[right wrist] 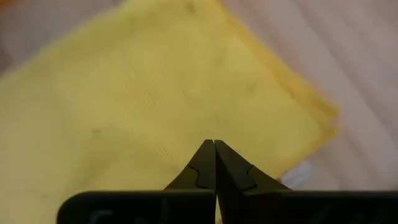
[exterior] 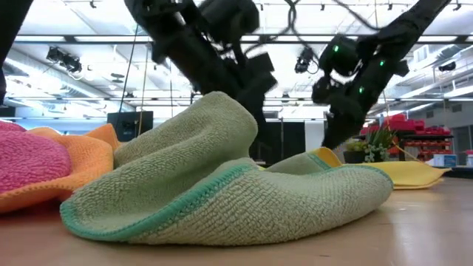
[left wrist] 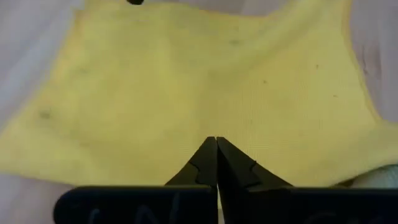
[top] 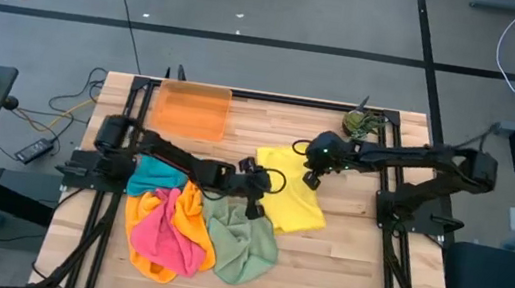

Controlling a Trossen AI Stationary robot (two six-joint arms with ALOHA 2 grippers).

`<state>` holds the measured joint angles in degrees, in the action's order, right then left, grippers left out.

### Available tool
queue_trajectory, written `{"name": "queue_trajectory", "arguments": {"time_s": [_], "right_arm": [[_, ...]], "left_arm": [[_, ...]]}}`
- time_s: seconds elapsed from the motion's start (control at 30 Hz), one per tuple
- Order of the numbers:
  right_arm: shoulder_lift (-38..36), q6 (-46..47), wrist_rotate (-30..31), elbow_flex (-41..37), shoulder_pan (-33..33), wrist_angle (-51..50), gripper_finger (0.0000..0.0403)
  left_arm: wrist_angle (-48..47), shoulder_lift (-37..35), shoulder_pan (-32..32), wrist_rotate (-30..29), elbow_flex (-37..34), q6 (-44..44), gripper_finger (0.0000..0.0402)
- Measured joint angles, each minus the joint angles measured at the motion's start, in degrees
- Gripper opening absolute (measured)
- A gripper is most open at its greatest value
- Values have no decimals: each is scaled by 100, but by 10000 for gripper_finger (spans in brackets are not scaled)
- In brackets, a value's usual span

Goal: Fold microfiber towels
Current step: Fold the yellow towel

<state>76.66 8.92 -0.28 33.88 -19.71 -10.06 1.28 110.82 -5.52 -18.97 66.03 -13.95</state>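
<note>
Over the middle of the wooden table (top: 341, 267), the left gripper (top: 255, 207) and right gripper (top: 312, 180) are both pinched fully shut with nothing in them, tips pointing down at the flat yellow microfiber towel (top: 293, 192). Left one sits over the towel's near-left edge, right one over its far side, and I can't tell if either tip actually touches the cloth. Just left of that, a crumpled sage green towel (top: 241, 245) touches the yellow one's corner, then a bunched pink towel (top: 165, 229) on an orange towel (top: 195, 218), with a teal-blue towel (top: 154, 174) under the left arm. Back at the far edge there's a translucent orange rectangular tray (top: 194, 110)
</note>
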Motion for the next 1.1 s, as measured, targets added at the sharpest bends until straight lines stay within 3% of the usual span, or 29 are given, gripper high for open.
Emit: {"name": "queue_trajectory", "arguments": {"time_s": [0.1,0.27,0.5,0.57,0.7,1.1], "right_arm": [[-529,2,-6,1,3,4,2],[-1428,-14,-319,16,190,38,2],[-2046,-263,-581,18,678,-145,2],[-1921,-290,-581,8,753,-288,2],[-1360,-288,-581,-221,792,-67,2],[1048,58,-583,-614,912,1809,2]], "left_arm": [[10,-296,15,-115,1,146,16],[912,-383,-72,-127,5,306,15],[2726,519,-267,311,5,105,14],[3213,838,-318,413,8,-63,17],[3331,1218,-382,443,8,-396,6],[1787,1280,-466,474,32,-858,6]]}}
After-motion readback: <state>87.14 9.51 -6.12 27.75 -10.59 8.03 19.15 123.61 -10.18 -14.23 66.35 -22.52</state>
